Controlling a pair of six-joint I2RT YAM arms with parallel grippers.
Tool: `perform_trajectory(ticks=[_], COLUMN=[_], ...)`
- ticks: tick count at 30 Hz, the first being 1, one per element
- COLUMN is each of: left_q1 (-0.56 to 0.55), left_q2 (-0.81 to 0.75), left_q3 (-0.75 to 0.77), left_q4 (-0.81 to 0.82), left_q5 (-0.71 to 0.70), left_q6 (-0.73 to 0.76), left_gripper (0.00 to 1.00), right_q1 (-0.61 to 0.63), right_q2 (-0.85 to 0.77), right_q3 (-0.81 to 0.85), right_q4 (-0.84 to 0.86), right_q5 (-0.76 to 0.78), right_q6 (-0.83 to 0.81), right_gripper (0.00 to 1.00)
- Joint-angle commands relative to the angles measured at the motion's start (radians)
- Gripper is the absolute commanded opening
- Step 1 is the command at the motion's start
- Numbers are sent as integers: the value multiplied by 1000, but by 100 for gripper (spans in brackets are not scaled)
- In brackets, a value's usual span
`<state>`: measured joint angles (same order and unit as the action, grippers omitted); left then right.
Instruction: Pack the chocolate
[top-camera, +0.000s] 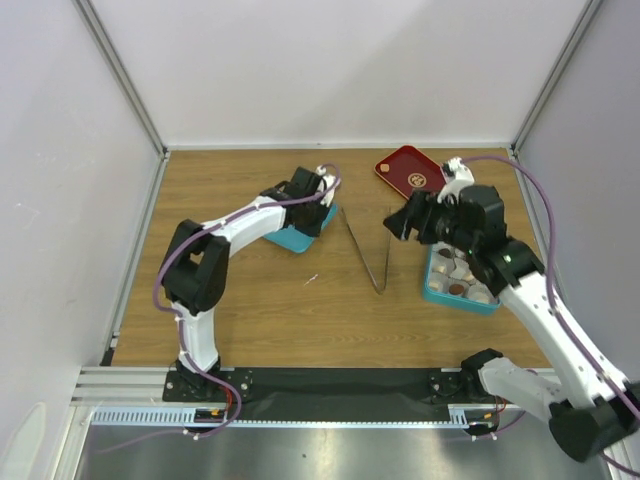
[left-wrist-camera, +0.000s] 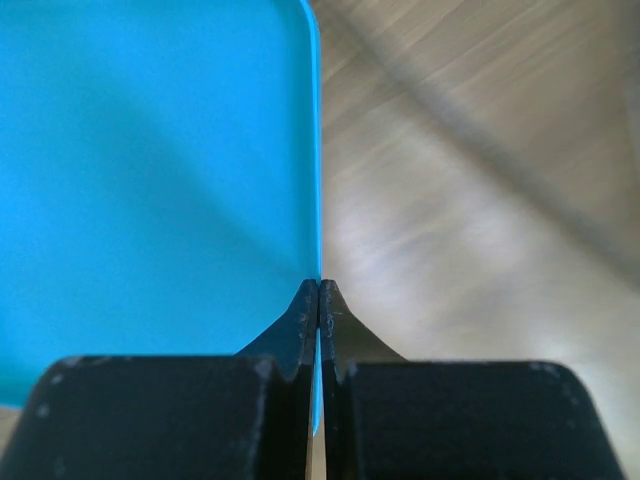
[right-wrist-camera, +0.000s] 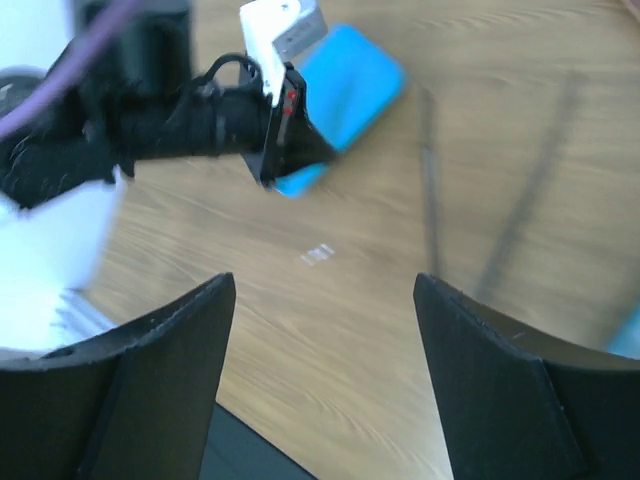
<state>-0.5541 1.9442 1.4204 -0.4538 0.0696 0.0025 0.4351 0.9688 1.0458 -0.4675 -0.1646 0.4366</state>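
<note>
The chocolate (top-camera: 457, 273) lies as small brown and cream pieces in the cells of a teal compartmented box (top-camera: 434, 289) at the right. My right gripper (top-camera: 398, 222) hovers left of that box, open and holding nothing; the right wrist view shows its fingers (right-wrist-camera: 325, 285) spread wide over bare wood. My left gripper (top-camera: 312, 222) is at the back centre. It is shut on the right edge of a flat teal lid (top-camera: 291, 239), and in the left wrist view a thin blue sliver of the lid (left-wrist-camera: 150, 180) shows between the closed tips (left-wrist-camera: 319, 285).
A dark red tray (top-camera: 408, 168) with a gold emblem sits at the back right. Metal tongs (top-camera: 366, 252) lie in a V in the middle of the wooden table. White walls enclose the table on three sides. The left arm (right-wrist-camera: 170, 125) reaches across the right wrist view.
</note>
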Motion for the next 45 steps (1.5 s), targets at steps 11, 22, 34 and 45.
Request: perform_trajectory(ticks=[11, 22, 34, 45], left_q1=[92, 103, 100, -20], left_q2=[-361, -459, -501, -450], left_q3=[44, 75, 51, 98], left_q4=[107, -183, -250, -256], left_q5=[714, 819, 944, 947], left_q6=[-406, -268, -182, -81], left_gripper=[0, 0, 0, 0], right_q1=[-211, -345, -355, -322], right_q2=[462, 479, 536, 558], right_q3=[125, 86, 250, 286], right_q4=[729, 888, 8, -55], right_q5=[-574, -877, -1249, -1362], right_q6=[172, -466, -1496, -1610], right_gripper=[83, 93, 90, 89])
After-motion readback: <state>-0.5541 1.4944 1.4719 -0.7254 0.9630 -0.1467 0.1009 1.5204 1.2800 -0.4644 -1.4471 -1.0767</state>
